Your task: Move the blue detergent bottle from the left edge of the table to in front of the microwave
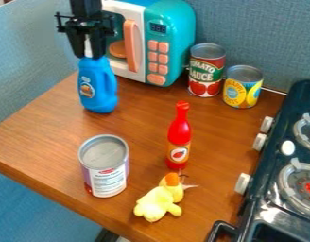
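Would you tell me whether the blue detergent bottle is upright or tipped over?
Upright: the blue detergent bottle has its broad base down and its top up by the hand.

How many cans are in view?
3: the purple-and-white can near the table's front edge, the red-labelled can beside the toy microwave, and the yellow-labelled can just right of that.

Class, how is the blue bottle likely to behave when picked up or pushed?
The blue bottle is probably stiff, judging by its moulded shape. Being taller than wide, it might tip if pushed high up. Its smooth sides could be slippery.
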